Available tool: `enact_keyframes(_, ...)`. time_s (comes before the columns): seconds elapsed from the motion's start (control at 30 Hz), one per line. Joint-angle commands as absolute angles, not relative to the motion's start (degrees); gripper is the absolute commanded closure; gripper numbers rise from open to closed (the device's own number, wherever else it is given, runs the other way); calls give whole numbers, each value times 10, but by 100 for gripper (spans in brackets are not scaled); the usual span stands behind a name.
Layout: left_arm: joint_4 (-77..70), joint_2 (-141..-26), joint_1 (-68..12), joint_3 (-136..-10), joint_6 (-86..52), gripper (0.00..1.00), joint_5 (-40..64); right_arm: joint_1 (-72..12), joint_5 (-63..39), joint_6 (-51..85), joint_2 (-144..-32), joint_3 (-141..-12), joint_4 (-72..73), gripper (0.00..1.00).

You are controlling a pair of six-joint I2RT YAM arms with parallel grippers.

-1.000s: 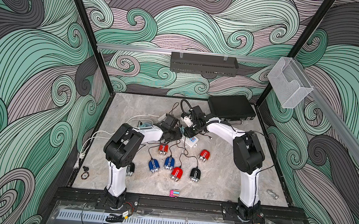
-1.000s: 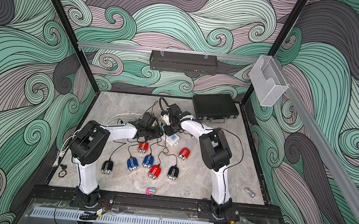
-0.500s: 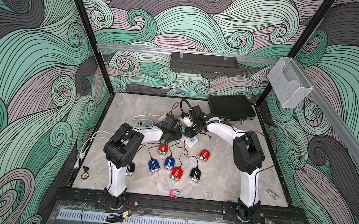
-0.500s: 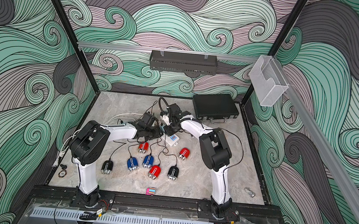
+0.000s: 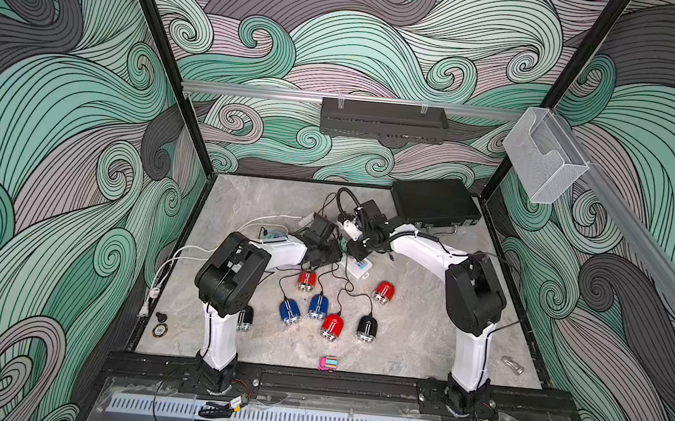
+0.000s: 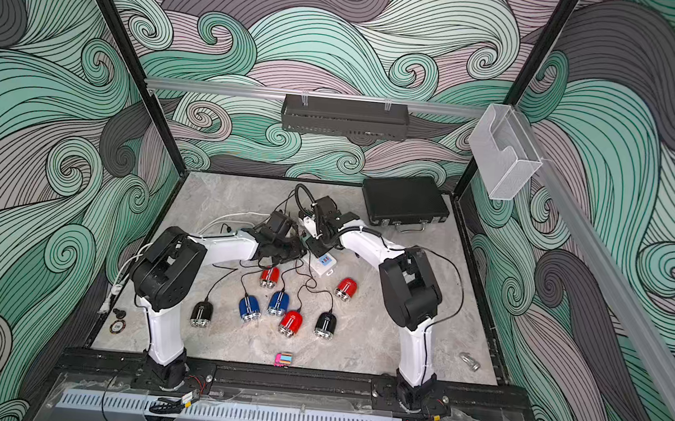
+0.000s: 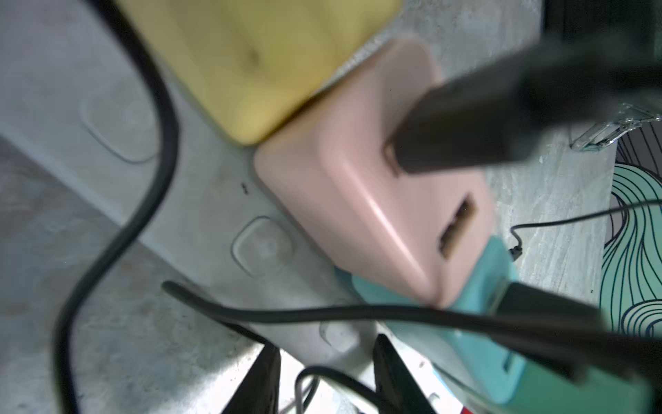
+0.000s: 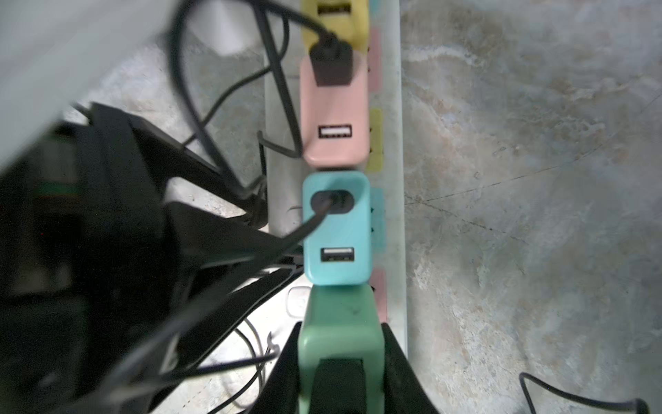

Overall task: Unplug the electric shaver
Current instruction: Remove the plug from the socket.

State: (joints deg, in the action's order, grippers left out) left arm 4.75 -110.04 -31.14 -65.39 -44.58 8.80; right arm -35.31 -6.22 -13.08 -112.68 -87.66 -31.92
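On counter (image 8: 537, 179), right hand (image 8: 341, 328) clamps green adapter (image 8: 340, 308) in power strip (image 8: 392, 143); left hand (image 7: 326, 344) close beside, grip cannot be told.

Both top views are bright and sharp, lit evenly from overhead, with only soft, faint shadows on the worktop (image 5: 398, 350). The left wrist view is dimmer and smeared, and its pink charger (image 7: 358, 200) is blurred. The right wrist view is sharpest at the blue charger (image 8: 336, 229), while the nearer green charger (image 8: 340, 322) is soft.
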Motion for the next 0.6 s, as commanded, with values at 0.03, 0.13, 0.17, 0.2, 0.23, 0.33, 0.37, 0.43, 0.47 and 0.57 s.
enact_keyframes(0.03, 102, -1127, -307, -650, -449, 59, 66, -357, -58, -141, -1095, -865, -309, 74)
enact_keyframes(0.13, 97, -1128, -307, -650, -447, 59, 72, -356, -39, -131, -1090, -866, -314, 74)
enact_keyframes(0.17, 97, -1129, -307, -651, -446, 59, 75, -356, -31, -125, -1089, -868, -318, 74)
enact_keyframes(0.2, 96, -1129, -308, -653, -444, 59, 78, -354, -24, -119, -1086, -867, -319, 74)
enact_keyframes(0.23, 96, -1128, -308, -655, -442, 59, 79, -352, -19, -112, -1083, -865, -318, 74)
enact_keyframes(0.33, 100, -1121, -308, -659, -436, 59, 79, -338, -10, -83, -1071, -853, -314, 74)
enact_keyframes(0.37, 102, -1118, -308, -660, -435, 59, 79, -332, -10, -70, -1064, -845, -311, 74)
enact_keyframes(0.43, 104, -1113, -308, -661, -430, 59, 78, -320, -13, -45, -1043, -829, -300, 74)
enact_keyframes(0.47, 104, -1110, -308, -662, -428, 58, 78, -313, -15, -31, -1029, -816, -291, 74)
enact_keyframes(0.57, 110, -1100, -308, -663, -423, 58, 74, -287, -16, 14, -988, -775, -271, 74)
